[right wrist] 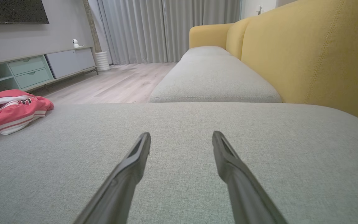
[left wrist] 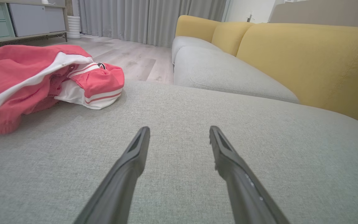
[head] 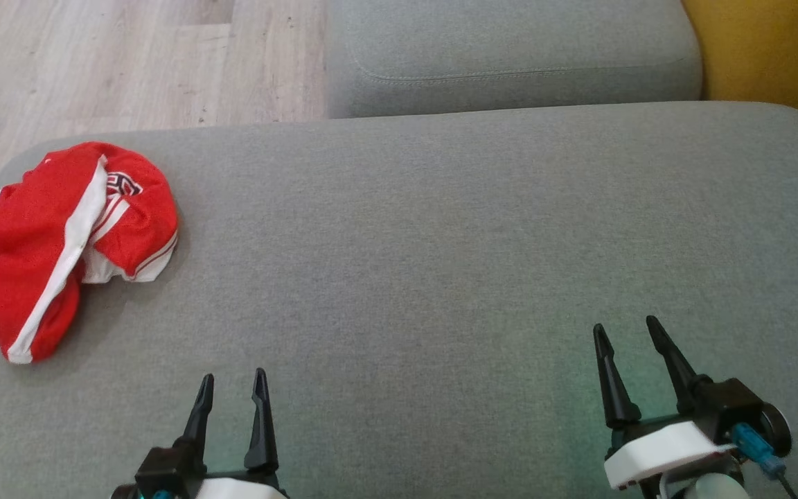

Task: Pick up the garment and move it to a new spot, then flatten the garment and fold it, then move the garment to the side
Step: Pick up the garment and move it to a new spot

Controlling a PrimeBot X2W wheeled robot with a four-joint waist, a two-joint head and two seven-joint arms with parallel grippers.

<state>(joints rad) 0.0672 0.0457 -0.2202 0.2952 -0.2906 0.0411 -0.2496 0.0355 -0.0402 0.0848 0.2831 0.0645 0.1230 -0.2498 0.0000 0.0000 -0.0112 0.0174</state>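
the red and white garment (head: pixel 59 235) lies in a crumpled heap on the big grey sofa cushion (head: pixel 440 242). it is at the left side, near the far edge by the wood floor (head: pixel 129 62). my left jaws are wide apart and hold nothing. they are over the cushion, and the garment is ahead of them and off to the left, not touching. my right jaws are wide apart too, with nothing in them, far over on the right. the yellow sofa back (right wrist: pixel 322 56) is on that side.
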